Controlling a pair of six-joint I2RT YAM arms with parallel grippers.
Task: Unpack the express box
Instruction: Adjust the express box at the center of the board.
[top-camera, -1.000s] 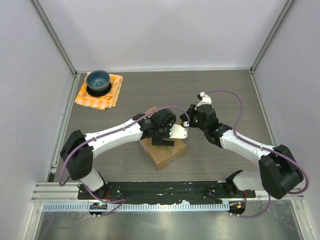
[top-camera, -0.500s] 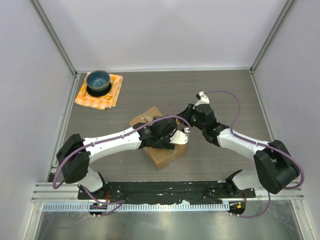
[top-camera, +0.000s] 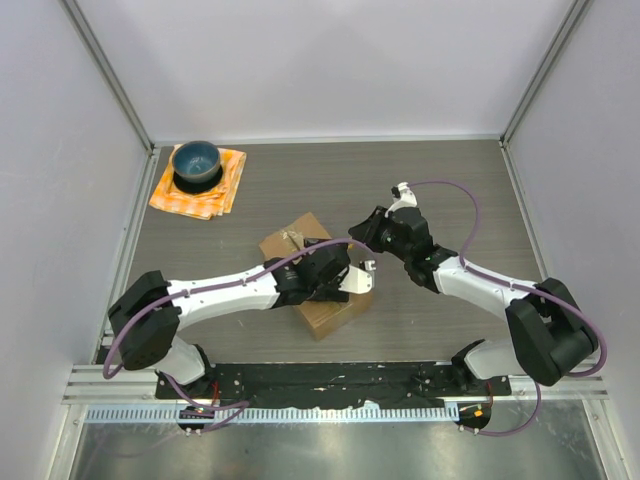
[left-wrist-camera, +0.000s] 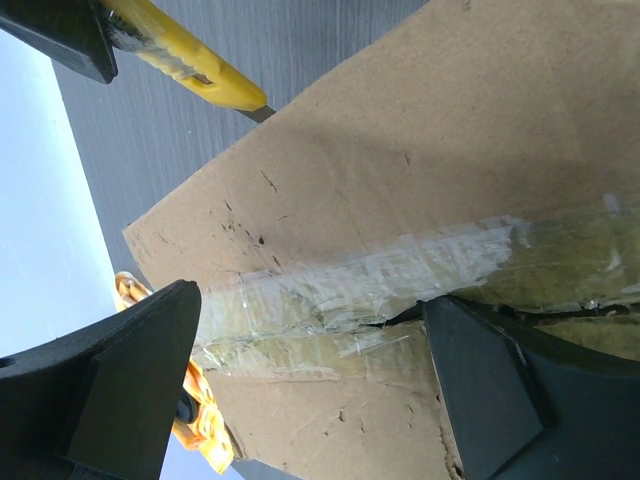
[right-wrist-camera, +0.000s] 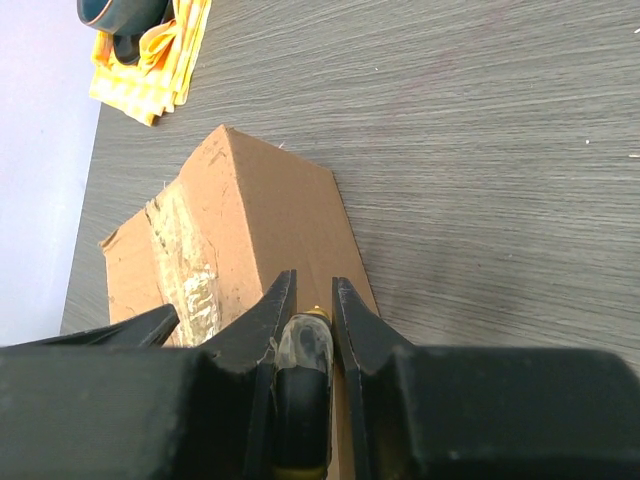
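Observation:
The brown express box (top-camera: 288, 240) lies mid-table, with clear tape along its top seam (left-wrist-camera: 400, 270). My left gripper (top-camera: 343, 281) sits low over the box top. It is open, and its two black fingers (left-wrist-camera: 110, 390) straddle the taped seam (left-wrist-camera: 310, 320). My right gripper (top-camera: 366, 238) is at the box's far right edge, shut on a yellow utility knife (right-wrist-camera: 305, 345). In the left wrist view the knife (left-wrist-camera: 190, 72) points its blade tip at the box's edge. The box also shows in the right wrist view (right-wrist-camera: 270, 215), just ahead of the right gripper (right-wrist-camera: 314, 285).
A blue bowl (top-camera: 196, 162) sits on an orange checked cloth (top-camera: 218, 192) at the far left corner; the cloth also shows in the right wrist view (right-wrist-camera: 150, 75). White walls and metal frame rails enclose the dark wood-grain table (top-camera: 450, 180).
My left gripper has hardly shifted over the box top. My right gripper with the knife has shifted slightly left toward the box.

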